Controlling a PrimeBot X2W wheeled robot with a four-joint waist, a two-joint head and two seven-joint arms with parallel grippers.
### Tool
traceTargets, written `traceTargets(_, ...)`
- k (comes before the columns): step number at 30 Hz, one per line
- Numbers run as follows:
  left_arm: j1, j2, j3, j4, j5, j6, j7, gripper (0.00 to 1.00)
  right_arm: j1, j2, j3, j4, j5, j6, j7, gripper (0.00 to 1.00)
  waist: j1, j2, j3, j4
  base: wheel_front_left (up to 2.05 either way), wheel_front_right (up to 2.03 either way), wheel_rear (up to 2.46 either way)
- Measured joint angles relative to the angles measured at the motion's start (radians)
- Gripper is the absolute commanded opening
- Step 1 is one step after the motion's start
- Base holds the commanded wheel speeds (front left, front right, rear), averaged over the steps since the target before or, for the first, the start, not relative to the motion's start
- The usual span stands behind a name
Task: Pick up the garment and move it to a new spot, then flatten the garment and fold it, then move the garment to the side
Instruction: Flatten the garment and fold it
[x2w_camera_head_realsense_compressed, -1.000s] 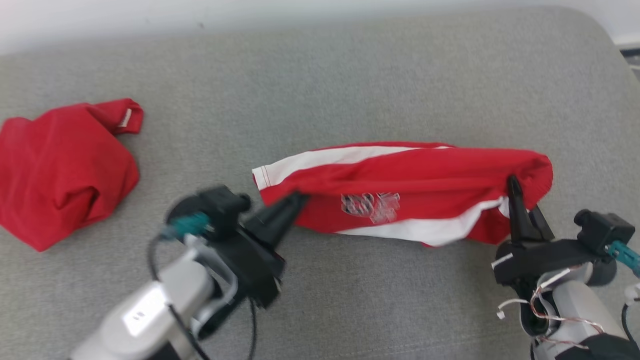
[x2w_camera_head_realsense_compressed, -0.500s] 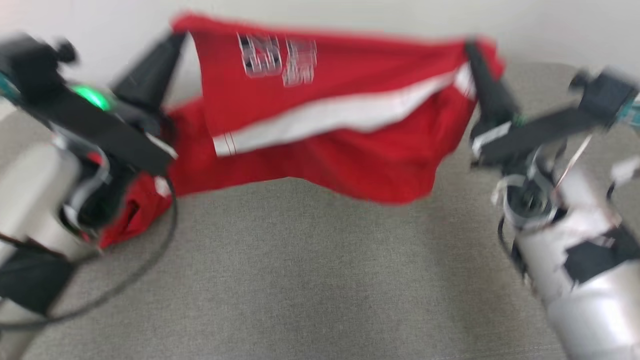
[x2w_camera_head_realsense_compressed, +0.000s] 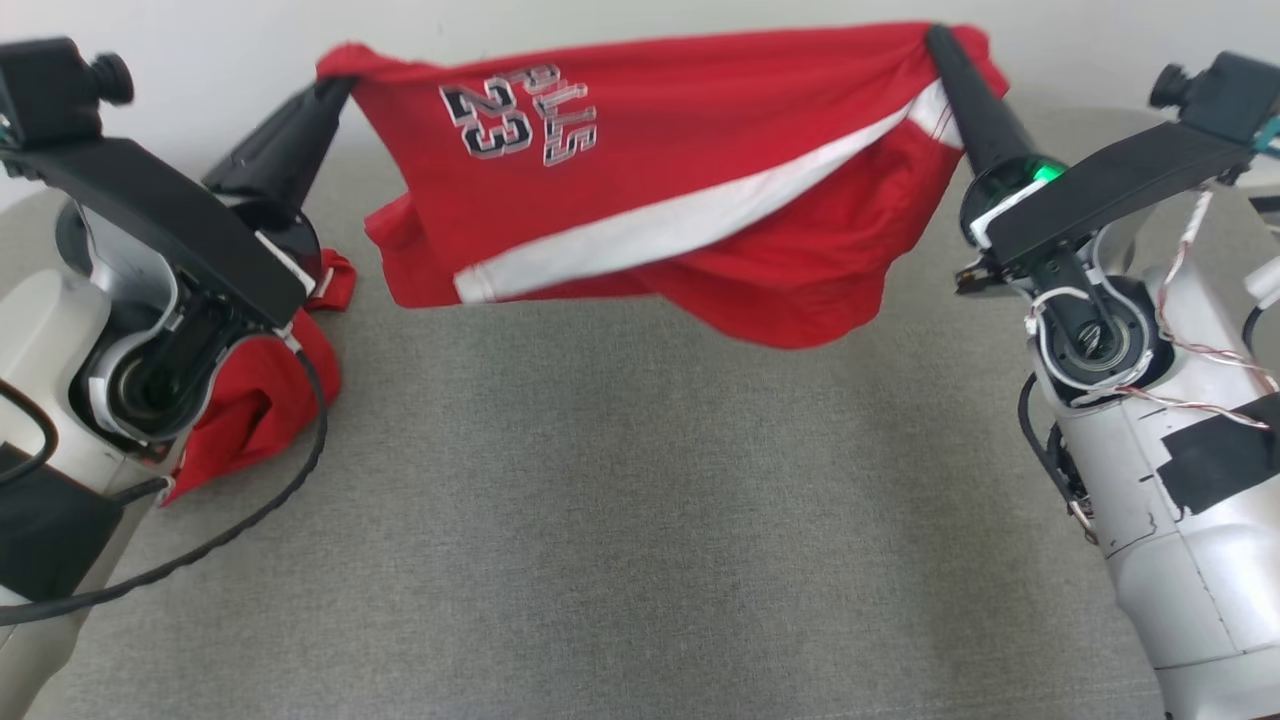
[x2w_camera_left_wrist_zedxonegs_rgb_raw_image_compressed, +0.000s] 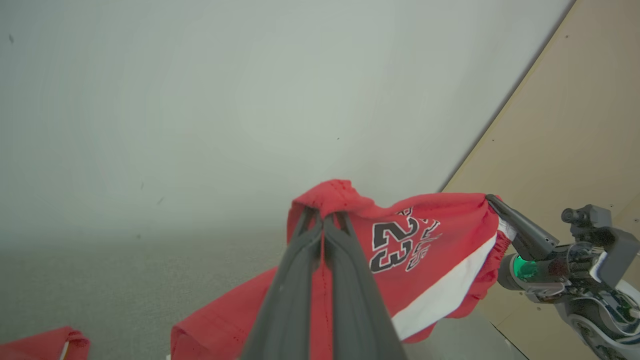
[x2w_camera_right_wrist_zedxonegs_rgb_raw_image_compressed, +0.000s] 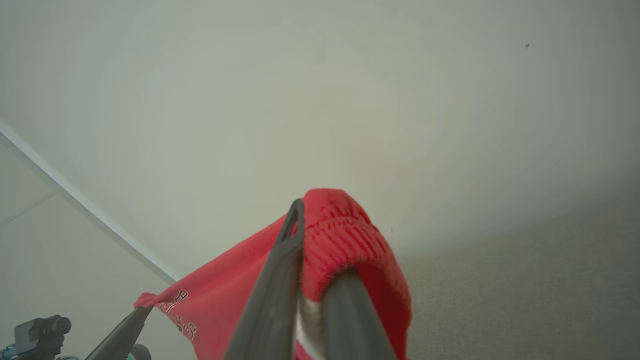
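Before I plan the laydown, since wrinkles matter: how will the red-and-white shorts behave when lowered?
Probably floppy: the red-and-white fabric shorts sag between the left gripper and right gripper. Likely light: two pinched corners carry them. The loose hem may crumple first.

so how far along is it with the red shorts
Pick-up looks done: the red shorts hang clear of the grey cushion, stretched between the left gripper and right gripper, both shut on their top corners. In hand: carrying them to a new spot. Left: laying down, flattening, folding, moving aside. Another red garment lies at the cushion's left side.
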Motion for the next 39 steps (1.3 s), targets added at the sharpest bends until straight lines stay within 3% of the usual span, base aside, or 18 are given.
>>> traceTargets(6, 0.005, 0.001, -0.014, 0.043, -0.043, 0.000, 0.081, 0.00, -0.017, 0.039, 0.012, 0.071, 0.010, 0.000, 0.016, 0.00, 0.0000, 0.0000, 0.034, -0.009, 0.00, 0.00, 0.00)
traceTargets(10, -0.046, 0.014, -0.009, 0.106, -0.053, 0.000, 0.129, 0.00, -0.111, 0.081, 0.014, 0.142, 0.010, 0.000, 0.009, 0.00, 0.0001, 0.0001, 0.074, -0.021, 0.00, 0.00, 0.00)
traceTargets(14, -0.201, 0.016, 0.073, 0.144, -0.043, 0.000, 0.091, 0.00, -0.257, 0.093, -0.002, 0.182, 0.003, 0.000, -0.073, 0.00, 0.0001, 0.0000, 0.135, -0.037, 0.00, 0.00, 0.00)
traceTargets(18, -0.212, 0.013, 0.075, 0.132, -0.068, 0.000, 0.100, 0.00, -0.277, 0.091, 0.029, 0.192, 0.002, 0.000, -0.100, 0.00, 0.0001, 0.0001, 0.182, -0.048, 0.00, 0.00, 0.00)
traceTargets(24, 0.024, 0.004, 0.003, 0.072, -0.133, 0.000, 0.145, 0.00, -0.089, 0.078, 0.101, 0.184, 0.002, 0.000, -0.100, 0.00, 0.0002, 0.0002, 0.205, -0.044, 0.00, 0.00, 0.00)
traceTargets(30, 0.224, 0.056, -0.016, -0.010, -0.183, 0.000, 0.135, 0.00, 0.112, 0.040, 0.130, 0.131, 0.031, 0.000, -0.122, 0.00, -0.0001, 0.0000, 0.179, -0.031, 0.00, 0.00, 0.00)
traceTargets(35, 0.360, 0.047, -0.060, -0.066, -0.187, 0.000, 0.102, 0.00, 0.258, 0.014, 0.159, 0.079, 0.060, 0.000, -0.137, 0.13, 0.0000, 0.0000, 0.143, -0.024, 0.00, 0.00, 0.00)
traceTargets(39, 0.437, 0.042, -0.074, -0.092, -0.170, 0.000, 0.047, 0.00, 0.350, -0.003, 0.179, 0.032, 0.086, 0.000, -0.152, 0.13, -0.0001, 0.0000, 0.108, -0.019, 0.00, 0.00, 0.00)
